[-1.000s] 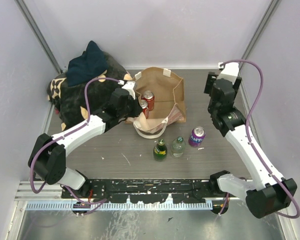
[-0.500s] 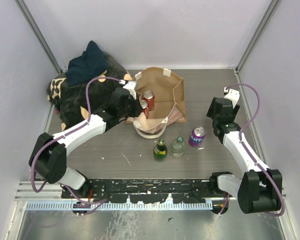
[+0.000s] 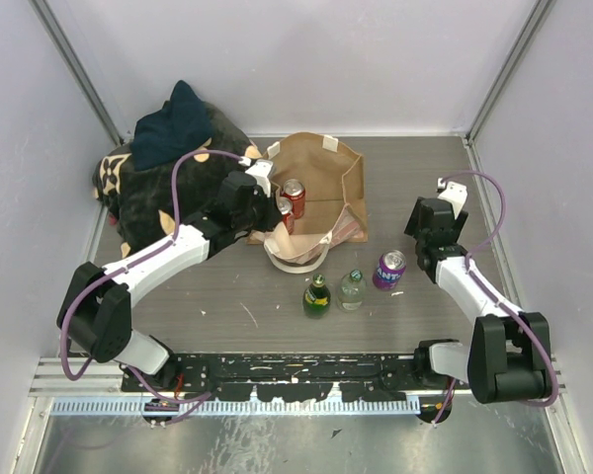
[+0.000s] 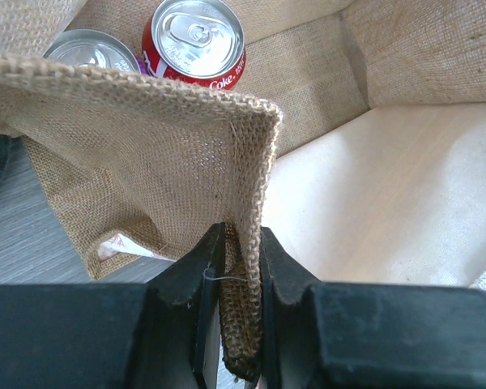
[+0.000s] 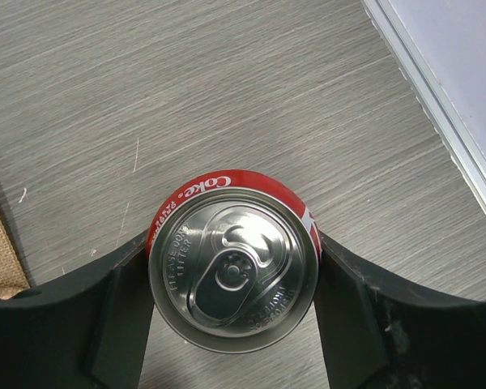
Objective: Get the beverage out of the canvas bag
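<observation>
The tan canvas bag [image 3: 321,178] stands open at the back middle of the table. My left gripper [image 3: 268,213] is shut on its near-left rim [image 4: 241,267] and holds the burlap edge between its jaws. Inside the bag stand a red Coke can [image 4: 196,40], which also shows in the top view [image 3: 294,194], and a second can [image 4: 89,50] beside it. My right gripper [image 5: 233,279] is shut on another red Coke can [image 5: 232,267], held upright over the bare table, right of the bag. In the top view the right gripper [image 3: 425,223] hides this can.
A purple can [image 3: 389,267], a clear bottle [image 3: 351,289] and a green bottle [image 3: 316,296] stand in front of the bag. A black bag with tan pattern [image 3: 148,197] with a dark blue cloth [image 3: 173,123] on it lies at the back left. The right wall rail [image 5: 437,105] is close.
My right arm has come down and forward from the back right corner, its gripper now low beside the purple can. The left gripper and the bag have not moved.
</observation>
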Available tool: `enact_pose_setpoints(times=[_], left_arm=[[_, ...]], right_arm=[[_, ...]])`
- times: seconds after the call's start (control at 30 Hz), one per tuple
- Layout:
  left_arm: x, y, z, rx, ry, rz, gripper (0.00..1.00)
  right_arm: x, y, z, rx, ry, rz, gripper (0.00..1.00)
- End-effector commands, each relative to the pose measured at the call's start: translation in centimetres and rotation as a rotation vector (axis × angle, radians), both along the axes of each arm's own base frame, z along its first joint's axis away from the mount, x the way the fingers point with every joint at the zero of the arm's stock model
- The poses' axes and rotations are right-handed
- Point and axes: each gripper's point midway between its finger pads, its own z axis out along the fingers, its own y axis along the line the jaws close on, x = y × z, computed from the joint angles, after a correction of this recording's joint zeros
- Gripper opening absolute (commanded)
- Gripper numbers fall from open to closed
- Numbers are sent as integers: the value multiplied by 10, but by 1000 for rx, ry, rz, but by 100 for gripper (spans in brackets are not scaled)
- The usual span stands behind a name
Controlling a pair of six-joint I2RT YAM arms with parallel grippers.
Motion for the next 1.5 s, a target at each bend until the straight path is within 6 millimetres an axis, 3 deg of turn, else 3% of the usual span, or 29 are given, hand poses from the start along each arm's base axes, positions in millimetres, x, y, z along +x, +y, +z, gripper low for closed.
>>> enact_pose_setpoints(times=[0.0,0.23,0.4,0.43,0.47,0.53,0.57,0.7,0.87,1.0,1.07,1.1,1.13,1.23,1.47], left_arm=[[-11,10,-24,63,68,-14,19],[-8,13,-15,67,38,-3,19],[-6,10,-12,61,35,-5,20],[-5,10,-12,61,31,-4,21],[-4,10,-12,60,29,-1,22],[-4,10,-12,62,28,-1,25],[-4,11,-13,64,29,-2,26],[-5,11,-14,68,29,-5,27],[-4,10,-12,65,26,-7,27],[-5,7,-10,52,24,-21,28],[-6,4,-11,44,29,-34,28],[-6,3,-10,44,30,-39,28],[-6,4,-11,54,33,-44,28],[-6,10,-17,105,50,-35,27],[-12,20,-13,148,27,-51,23]], right_arm=[[27,-4,35,26,-182,-43,1],[36,6,14,93,-149,-32,1],[31,5,6,89,-121,-38,3],[28,4,2,87,-110,-39,9],[25,4,0,86,-104,-42,29],[19,1,-3,85,-99,-60,78],[16,-1,-4,83,-96,-73,97],[10,-6,6,63,-102,-94,100],[12,-6,45,62,-169,-86,100],[12,1,101,57,-259,-45,100],[9,7,142,45,-316,-18,100],[6,11,150,41,-318,-8,100],[4,16,173,41,-353,7,100],[-3,41,209,49,-377,62,100],[-8,110,250,-6,-366,189,100]])
